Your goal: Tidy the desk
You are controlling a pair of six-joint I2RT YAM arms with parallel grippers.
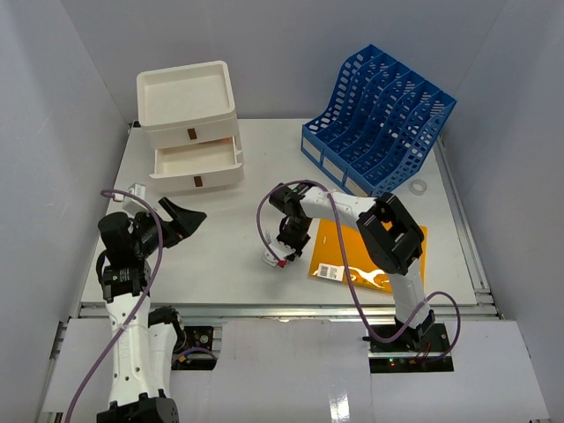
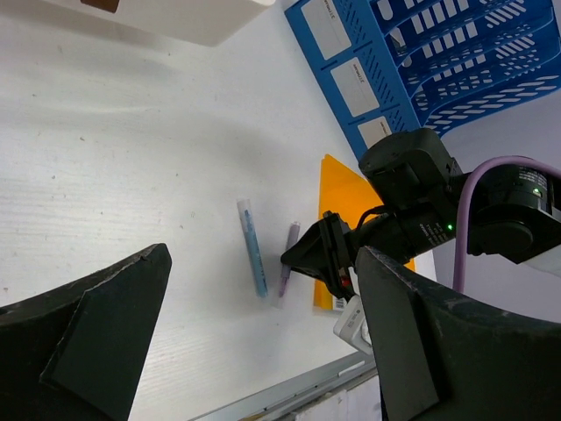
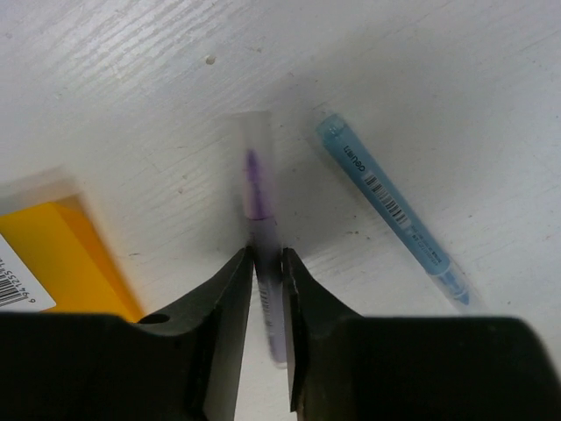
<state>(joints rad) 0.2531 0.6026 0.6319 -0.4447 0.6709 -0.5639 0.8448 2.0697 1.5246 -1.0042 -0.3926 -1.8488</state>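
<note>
The white desk [image 1: 229, 247] holds a purple pen [image 3: 261, 219] and a light blue pen [image 3: 390, 210] lying side by side near the front middle. My right gripper [image 3: 267, 263] is shut on the purple pen's barrel, right at the desk surface; in the top view it [image 1: 284, 251] is just left of an orange folder [image 1: 330, 251]. The left wrist view shows both the purple pen [image 2: 286, 263] and the blue pen [image 2: 253, 247]. My left gripper [image 1: 181, 220] is open and empty, held above the left side of the desk.
A white two-drawer box [image 1: 189, 106] stands at the back left with a drawer [image 1: 196, 159] pulled out. A blue slotted file rack [image 1: 379, 115] stands at the back right. A small white ring [image 1: 418, 187] lies near the rack.
</note>
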